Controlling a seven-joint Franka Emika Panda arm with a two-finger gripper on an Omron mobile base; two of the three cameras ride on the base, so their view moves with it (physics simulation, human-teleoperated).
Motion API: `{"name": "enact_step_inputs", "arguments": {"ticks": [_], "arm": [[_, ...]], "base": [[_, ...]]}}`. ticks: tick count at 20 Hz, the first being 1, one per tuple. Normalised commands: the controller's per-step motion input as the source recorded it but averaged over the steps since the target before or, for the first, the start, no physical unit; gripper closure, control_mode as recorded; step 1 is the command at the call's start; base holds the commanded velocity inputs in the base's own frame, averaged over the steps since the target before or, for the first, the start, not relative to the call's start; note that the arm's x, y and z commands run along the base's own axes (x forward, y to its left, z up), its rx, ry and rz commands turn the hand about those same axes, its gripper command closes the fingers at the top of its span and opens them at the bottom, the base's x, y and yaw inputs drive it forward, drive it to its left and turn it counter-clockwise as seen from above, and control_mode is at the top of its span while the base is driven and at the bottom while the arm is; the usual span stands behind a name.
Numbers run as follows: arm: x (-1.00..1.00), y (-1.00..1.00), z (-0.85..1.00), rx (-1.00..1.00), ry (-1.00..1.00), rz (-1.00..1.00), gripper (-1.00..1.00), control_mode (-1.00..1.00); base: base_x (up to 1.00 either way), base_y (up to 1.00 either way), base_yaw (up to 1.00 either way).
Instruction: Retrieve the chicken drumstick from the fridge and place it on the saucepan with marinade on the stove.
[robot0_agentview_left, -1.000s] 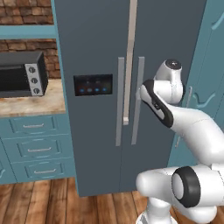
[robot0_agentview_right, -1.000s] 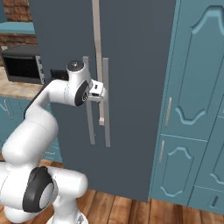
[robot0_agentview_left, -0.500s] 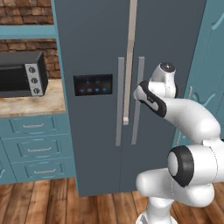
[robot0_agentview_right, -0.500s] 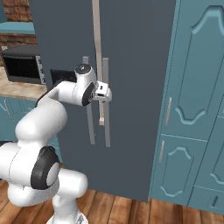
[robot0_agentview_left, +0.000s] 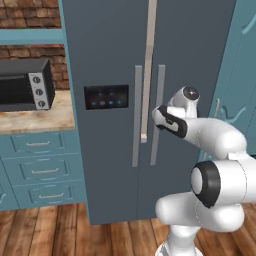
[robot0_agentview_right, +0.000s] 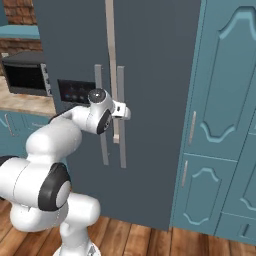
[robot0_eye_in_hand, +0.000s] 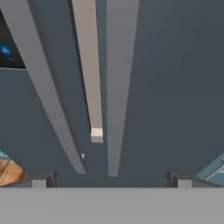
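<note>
slate-grey fridge stands shut ahead, drumstick presumably inside. your gripper, jaws wide apart, faces the right door handle; that bar looks rigid, so clasp it mid-length.

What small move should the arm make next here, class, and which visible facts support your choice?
Probably ease the gripper forward onto the right door handle and close on it. The fridge doors are shut, the jaws stand wide open with nothing between them, and in the hand view that handle lies roughly between the two fingertips, not yet touched.
</note>
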Motion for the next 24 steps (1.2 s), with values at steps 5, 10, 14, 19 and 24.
{"name": "enact_step_inputs", "arguments": {"ticks": [5,10,14,19,24], "arm": [[0.28,-0.14,-0.03,0.0,-0.05,0.0,-1.0,-1.0],[0.37,0.0,0.0,0.0,0.0,0.0,-1.0,-1.0],[0.41,0.0,-0.01,0.0,0.0,0.0,-1.0,-1.0],[0.44,0.0,-0.05,0.0,0.0,0.0,-1.0,-1.0],[0.46,0.0,-0.11,0.0,-0.01,0.0,-1.0,-1.0]], "base": [[0.0,0.0,0.0],[0.0,0.0,0.0],[0.0,0.0,0.0],[0.0,0.0,0.0],[0.0,0.0,0.0]]}}
